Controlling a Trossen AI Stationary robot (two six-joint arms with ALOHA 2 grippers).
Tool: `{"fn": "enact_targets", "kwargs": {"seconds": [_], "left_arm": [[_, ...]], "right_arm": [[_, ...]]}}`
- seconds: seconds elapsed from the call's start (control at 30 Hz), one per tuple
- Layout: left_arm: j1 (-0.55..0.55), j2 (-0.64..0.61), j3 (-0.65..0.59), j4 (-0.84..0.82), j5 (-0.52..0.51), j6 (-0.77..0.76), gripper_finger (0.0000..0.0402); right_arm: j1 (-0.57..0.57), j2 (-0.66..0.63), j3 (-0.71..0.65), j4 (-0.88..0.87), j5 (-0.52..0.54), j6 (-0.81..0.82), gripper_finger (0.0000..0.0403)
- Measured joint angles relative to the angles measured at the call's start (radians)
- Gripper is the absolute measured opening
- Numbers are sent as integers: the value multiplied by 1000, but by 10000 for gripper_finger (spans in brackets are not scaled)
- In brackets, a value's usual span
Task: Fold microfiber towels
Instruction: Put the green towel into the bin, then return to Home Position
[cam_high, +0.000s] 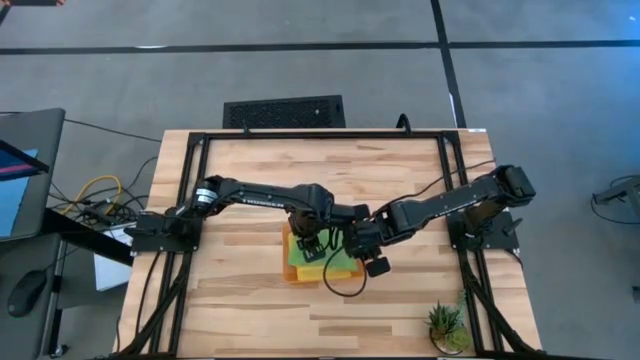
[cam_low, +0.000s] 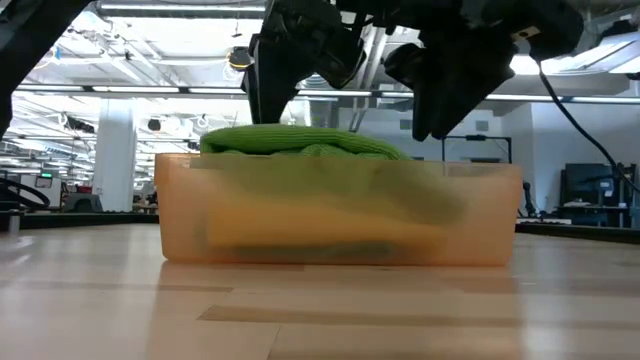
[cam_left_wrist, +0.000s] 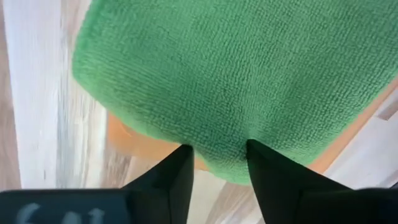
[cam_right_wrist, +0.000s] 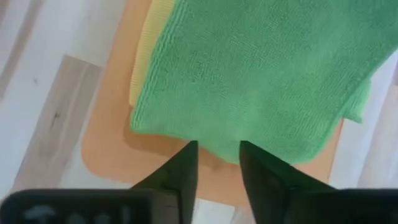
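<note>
From high above, both arms reach to the middle of the wooden bench (cam_high: 400, 190), where an orange tray (cam_high: 293, 273) holds a pile of towels with the green towel (cam_high: 318, 256) on top. The left gripper (cam_high: 310, 247) and the right gripper (cam_high: 362, 250) hang just over the pile. A small potted plant (cam_high: 446, 326) stands well apart at the bench's near corner. From bench height, the green towel (cam_low: 300, 140) sits folded at the top of the tray (cam_low: 480, 215), with a yellow towel (cam_low: 300, 225) showing dimly through the tray wall, and a big bright room with ceiling lights lies behind. In the left wrist view, the left gripper (cam_left_wrist: 219, 163) has its fingers apart, right at the towel's (cam_left_wrist: 236, 68) edge and holding nothing. In the right wrist view, the right gripper (cam_right_wrist: 217, 158) is the same, fingers apart above the green towel (cam_right_wrist: 261, 68), with a yellow towel (cam_right_wrist: 148, 50) peeking out under it. It looks like the folded towel is being let go onto the pile. Next, the arms probably need to close their grippers again at the pile.
</note>
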Motion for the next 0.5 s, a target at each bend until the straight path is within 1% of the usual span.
{"fn": "enact_targets", "kwargs": {"seconds": [0.13, 0.23, 0.33, 0.5], "left_arm": [[3, 0, 0, -1, 11, -1, 152], [3, -17, 0, 2, 14, 15, 155], [3, -62, 1, 0, -3, 14, 156], [3, -159, 1, -1, -99, 18, 156]], "right_arm": [[-1, 0, 9, -22, 0, 32, 187], [-1, 0, 43, -78, -3, 60, 208], [-1, -8, 80, -130, -2, 87, 218], [-1, -71, 111, -175, 6, 133, 214]]}}
